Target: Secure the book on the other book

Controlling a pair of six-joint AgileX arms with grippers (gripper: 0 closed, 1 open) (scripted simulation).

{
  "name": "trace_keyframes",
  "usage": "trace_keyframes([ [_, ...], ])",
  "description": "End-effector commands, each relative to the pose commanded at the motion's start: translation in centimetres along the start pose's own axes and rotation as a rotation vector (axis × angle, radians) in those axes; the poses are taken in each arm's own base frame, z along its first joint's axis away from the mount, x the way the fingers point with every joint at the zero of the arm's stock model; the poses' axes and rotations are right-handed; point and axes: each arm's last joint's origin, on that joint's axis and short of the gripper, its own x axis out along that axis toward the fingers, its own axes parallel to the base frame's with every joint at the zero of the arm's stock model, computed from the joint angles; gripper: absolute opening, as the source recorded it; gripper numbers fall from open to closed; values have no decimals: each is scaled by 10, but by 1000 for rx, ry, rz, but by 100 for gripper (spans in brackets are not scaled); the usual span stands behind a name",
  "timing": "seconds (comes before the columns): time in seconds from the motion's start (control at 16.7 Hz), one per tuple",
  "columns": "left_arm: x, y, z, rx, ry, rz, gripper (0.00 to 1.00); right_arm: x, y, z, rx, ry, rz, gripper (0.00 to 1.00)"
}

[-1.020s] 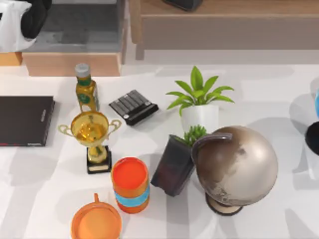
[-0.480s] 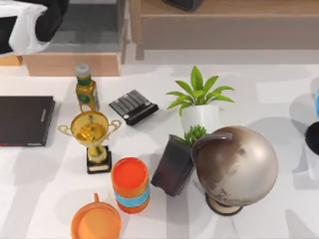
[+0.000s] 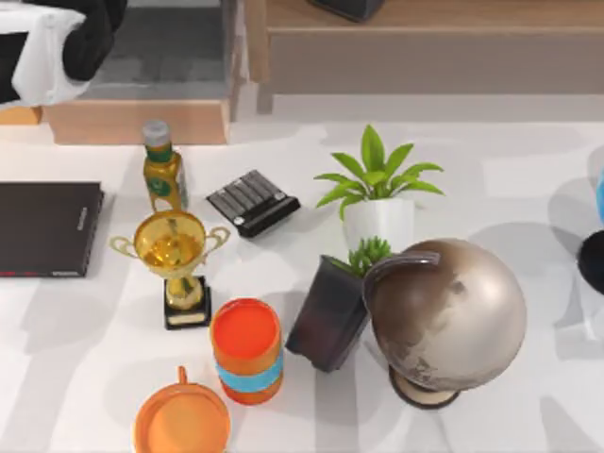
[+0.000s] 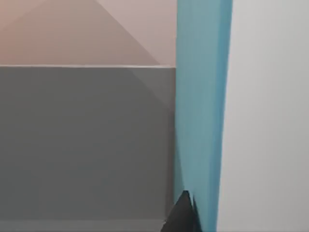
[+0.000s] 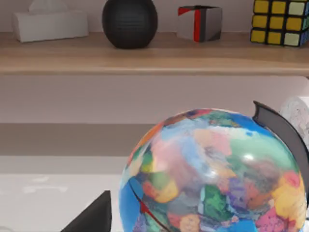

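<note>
The other book [image 3: 47, 228], flat and black with pale lettering along one edge, lies at the table's left edge. My left arm [image 3: 57, 47] hangs over the back left corner, beyond the table. In the left wrist view the book [image 4: 203, 111] is a teal slab running straight out from my dark fingertip [image 4: 183, 216], and the left gripper is shut on it. My right arm [image 3: 595, 260] is parked at the table's right edge. Its fingertip [image 5: 94, 215] sits wide to one side, and the gripper is open and holds nothing.
Between the arms stand a gold trophy [image 3: 175, 250], an oil bottle [image 3: 160, 170], a black ribbed block [image 3: 253, 201], a white potted plant [image 3: 377, 203], a tilted dark pot [image 3: 330, 311], a bronze globe [image 3: 448, 316], an orange can [image 3: 246, 349] and an orange cup [image 3: 181, 420]. A colourful globe [image 5: 212, 174] faces the right wrist.
My left arm has shifted a little to the right at the back left corner. Everything on the table and the right arm stay put.
</note>
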Motion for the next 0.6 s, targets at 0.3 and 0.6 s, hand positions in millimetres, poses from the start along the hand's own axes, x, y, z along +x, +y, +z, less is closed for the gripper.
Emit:
trace_keyframes([
  [0.3,-18,29,27,41,-55,-112,0,0,0,0,0,0,0,100],
  [0.6,-67,85,62,313,-169,-197,0,0,0,0,0,0,0,100],
])
